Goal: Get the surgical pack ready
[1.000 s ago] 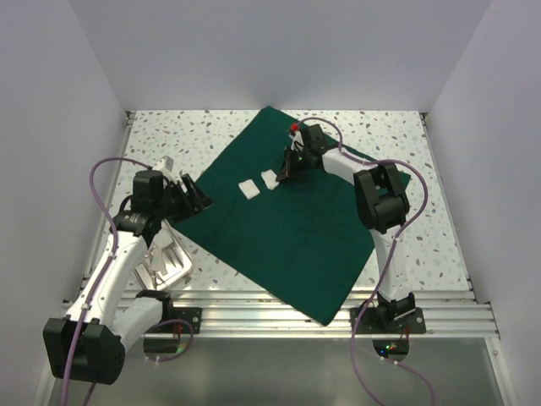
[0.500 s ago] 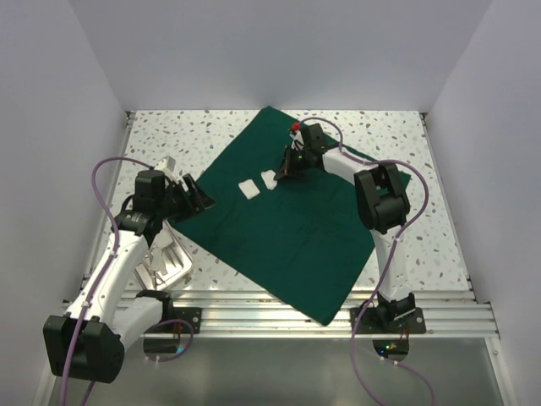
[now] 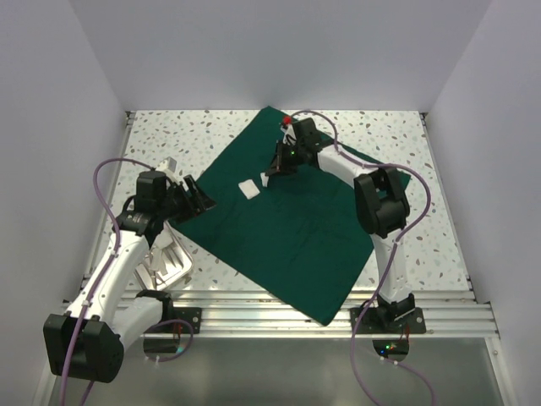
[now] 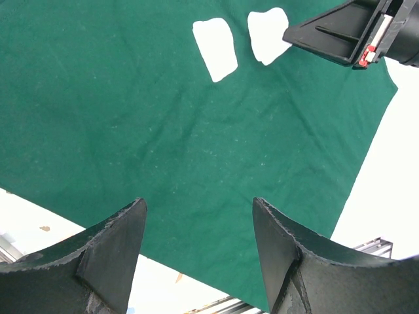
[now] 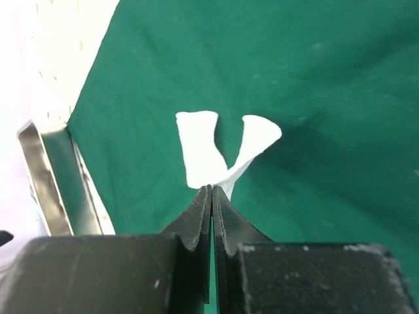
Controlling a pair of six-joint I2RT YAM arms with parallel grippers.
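Note:
The surgical pack is a dark green drape spread flat across the table, with two white pads on its far part. One pad lies flat. My right gripper is shut on the near corner of the other pad, which rises off the cloth toward the jaws. The left wrist view shows both pads and the right gripper's tip beside the second. My left gripper hangs open above the drape's left edge, holding nothing.
A shiny steel tray sits on the speckled table at the near left, beside the drape's left corner, and shows at the left of the right wrist view. White walls close in the table. An aluminium rail runs along the near edge.
My right gripper has shifted slightly left and away, pulling one white pad with it, so the pad lifts from the cloth. The left arm has barely moved.

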